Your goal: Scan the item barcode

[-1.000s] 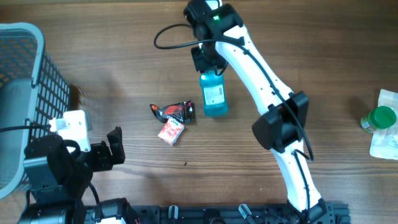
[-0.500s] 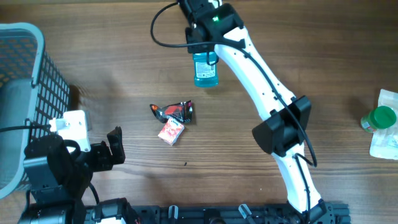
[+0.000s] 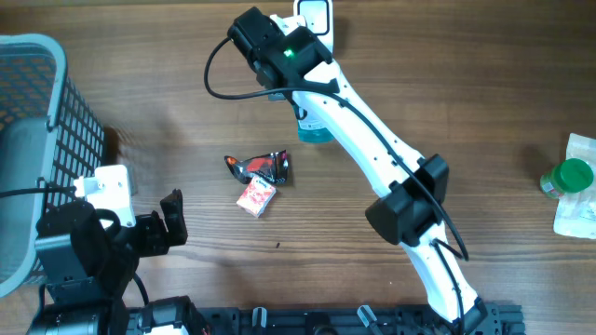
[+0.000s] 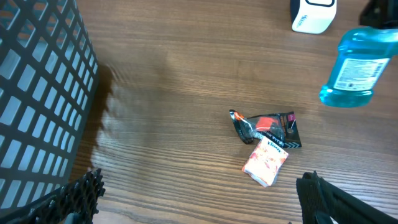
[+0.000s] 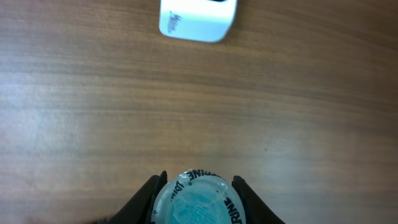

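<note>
Wood-grain brown tabletop [image 3: 503,74] fills every view. From overhead the white right arm [image 3: 372,140] covers most of the translucent blue mouthwash bottle [image 4: 354,65]. Only its lower end shows, and the label print is too small to read. The white box-shaped scanner [image 5: 198,18] is cut by the top edge, the grey plastic mesh basket [image 3: 70,112] by the left, and the green-capped container [image 3: 570,177] on its clear bag by the right. There is one of each. Two small packets lie mid-table, a crumpled black-and-red wrapper [image 3: 263,166] touching a red-and-white sachet [image 3: 256,196]. The right gripper [image 5: 198,193] clamps narrowly on the bottle's cap, the bottle hanging just in front of the scanner. The left gripper [image 4: 199,208] stands wide, holding nothing.
</note>
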Tool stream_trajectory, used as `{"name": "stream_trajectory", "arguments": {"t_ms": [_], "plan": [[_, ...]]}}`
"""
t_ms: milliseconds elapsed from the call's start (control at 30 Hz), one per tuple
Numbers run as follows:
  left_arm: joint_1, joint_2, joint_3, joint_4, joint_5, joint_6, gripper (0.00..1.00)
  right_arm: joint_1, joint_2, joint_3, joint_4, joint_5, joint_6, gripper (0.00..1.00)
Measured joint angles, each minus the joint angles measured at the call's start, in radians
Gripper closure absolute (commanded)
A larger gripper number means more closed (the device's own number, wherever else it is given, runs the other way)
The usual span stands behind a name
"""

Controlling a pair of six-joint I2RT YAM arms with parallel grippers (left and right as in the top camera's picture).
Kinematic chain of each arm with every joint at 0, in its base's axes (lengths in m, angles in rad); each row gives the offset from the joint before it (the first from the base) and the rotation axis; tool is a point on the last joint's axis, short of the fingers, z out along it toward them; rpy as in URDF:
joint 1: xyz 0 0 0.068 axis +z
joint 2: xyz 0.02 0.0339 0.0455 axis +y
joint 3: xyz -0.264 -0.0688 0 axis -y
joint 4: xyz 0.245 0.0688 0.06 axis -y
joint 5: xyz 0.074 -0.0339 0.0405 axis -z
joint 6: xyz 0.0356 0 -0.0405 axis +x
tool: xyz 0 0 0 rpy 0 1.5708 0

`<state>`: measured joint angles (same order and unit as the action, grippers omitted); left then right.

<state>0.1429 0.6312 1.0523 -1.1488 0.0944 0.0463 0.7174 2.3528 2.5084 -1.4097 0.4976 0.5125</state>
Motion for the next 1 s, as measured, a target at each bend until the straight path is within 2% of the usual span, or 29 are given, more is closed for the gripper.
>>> {"name": "stream_trajectory", "arguments": {"t_ms": [100, 267, 433, 533, 633, 800, 1000], "plan": [[0.000, 0.000, 0.000, 0.000, 0.000, 0.000, 0.00, 0.021, -0.085, -0.002, -0.057, 0.002, 0.006, 0.95], [0.000, 0.000, 0.000, 0.000, 0.000, 0.000, 0.00, 0.063, -0.338, -0.002, -0.200, 0.009, 0.052, 0.96], [0.000, 0.000, 0.000, 0.000, 0.000, 0.000, 0.00, 0.058, -0.412, -0.004, -0.185, 0.116, 0.148, 0.95], [0.000, 0.000, 0.000, 0.000, 0.000, 0.000, 0.00, 0.058, -0.409, -0.071, -0.019, 0.154, 0.184, 0.95], [0.000, 0.000, 0.000, 0.000, 0.000, 0.000, 0.00, 0.058, -0.406, -0.236, 0.127, 0.157, 0.203, 0.95], [0.000, 0.000, 0.000, 0.000, 0.000, 0.000, 0.00, 0.058, -0.382, -0.574, 0.369, 0.137, 0.212, 0.85], [0.000, 0.000, 0.000, 0.000, 0.000, 0.000, 0.00, 0.053, -0.375, -0.789, 0.654, 0.093, 0.198, 0.78]]}}
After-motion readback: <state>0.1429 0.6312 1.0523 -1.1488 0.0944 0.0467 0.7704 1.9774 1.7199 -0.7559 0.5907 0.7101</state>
